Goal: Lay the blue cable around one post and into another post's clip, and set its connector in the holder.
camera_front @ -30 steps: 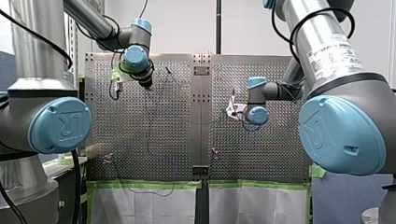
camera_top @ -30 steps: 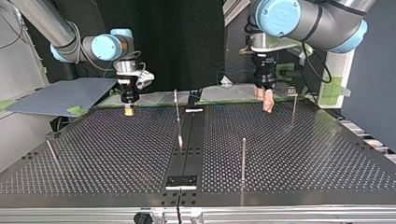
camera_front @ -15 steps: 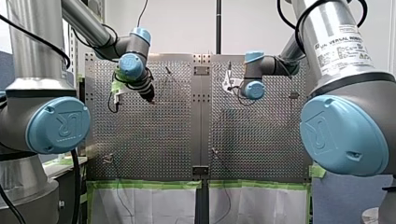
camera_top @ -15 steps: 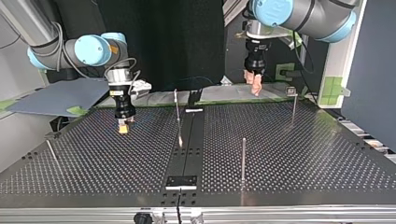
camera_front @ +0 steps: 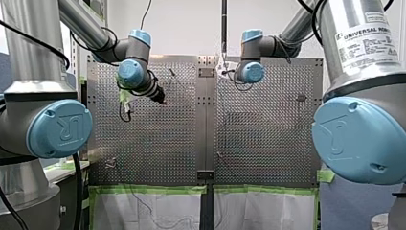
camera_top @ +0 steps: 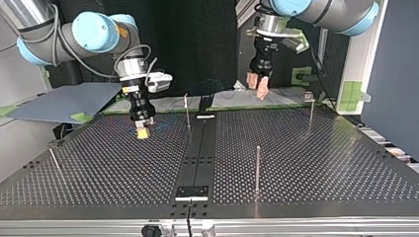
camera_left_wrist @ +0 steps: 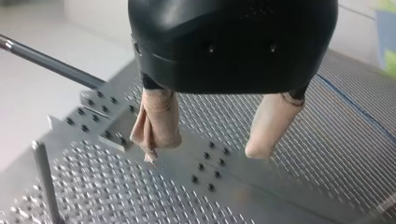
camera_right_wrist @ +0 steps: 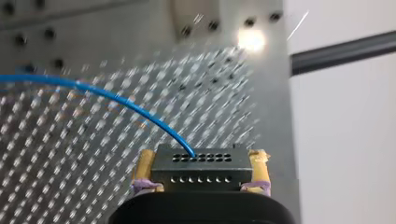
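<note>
The connector (camera_right_wrist: 201, 168), a dark block with rows of holes, sits clamped between the yellow pads (camera_right_wrist: 145, 169) of my right gripper (camera_right_wrist: 201, 158), one pad on each short side. The cable (camera_right_wrist: 116, 99) leaves the connector's top face and arcs away over the table (camera_top: 306, 163) to one side of the gripper. In the top view this gripper hangs low over the view's left half, not far in from the far edge. The centre strip (camera_top: 197, 153) and a thin post (camera_top: 187, 111) are near it, toward the middle. A slanted post (camera_top: 54, 160) stands well apart at the view's left edge, with a wide stretch of perforated plate between it and the gripper. Across the strip stand an upright post (camera_top: 257, 168) and, nearer the far right corner, a clip post (camera_top: 311, 118) with its clip (camera_top: 307, 96) on top. These two are well apart from each other and from both grippers. My left gripper (camera_top: 257, 86) is raised over the far edge, just past the strip, its beige pads (camera_left_wrist: 158, 123) spread apart and gripping nothing; the left wrist view shows the strip's bolt holes under it and perforated plate on both sides
</note>
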{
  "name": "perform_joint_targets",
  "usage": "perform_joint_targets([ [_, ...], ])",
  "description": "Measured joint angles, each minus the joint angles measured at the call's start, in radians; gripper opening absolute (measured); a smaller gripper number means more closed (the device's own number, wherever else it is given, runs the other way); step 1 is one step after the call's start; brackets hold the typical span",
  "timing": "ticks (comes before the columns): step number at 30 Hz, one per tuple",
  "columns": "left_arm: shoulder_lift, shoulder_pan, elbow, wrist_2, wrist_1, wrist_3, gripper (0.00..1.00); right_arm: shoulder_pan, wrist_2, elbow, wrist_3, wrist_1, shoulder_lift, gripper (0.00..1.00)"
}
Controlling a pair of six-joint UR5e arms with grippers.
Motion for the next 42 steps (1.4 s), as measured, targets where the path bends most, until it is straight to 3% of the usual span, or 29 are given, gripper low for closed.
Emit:
perform_joint_targets([
  [11,0.004,-0.009,0.002,0.114,0.100,-0.114,1.00,0.095,0.086,-0.008,-0.034,0.047,-0.095,0.00],
  [15,0.004,-0.009,0.002,0.148,0.109,-0.148,1.00,0.124,0.118,0.010,-0.025,0.073,-0.128,0.00],
  [21,-0.004,-0.011,0.002,0.196,0.124,-0.196,1.00,0.125,0.170,0.059,-0.011,0.055,-0.180,0.00],
  [32,-0.020,-0.034,0.002,0.297,0.127,-0.297,1.00,0.102,0.270,0.155,-0.015,-0.031,-0.268,0.00],
  [35,-0.020,-0.039,0.003,0.324,0.127,-0.324,1.00,0.100,0.288,0.180,-0.031,-0.056,-0.269,0.00],
  [42,-0.020,-0.054,0.003,0.355,0.128,-0.387,1.00,0.105,0.291,0.209,-0.086,-0.117,-0.250,0.00],
])
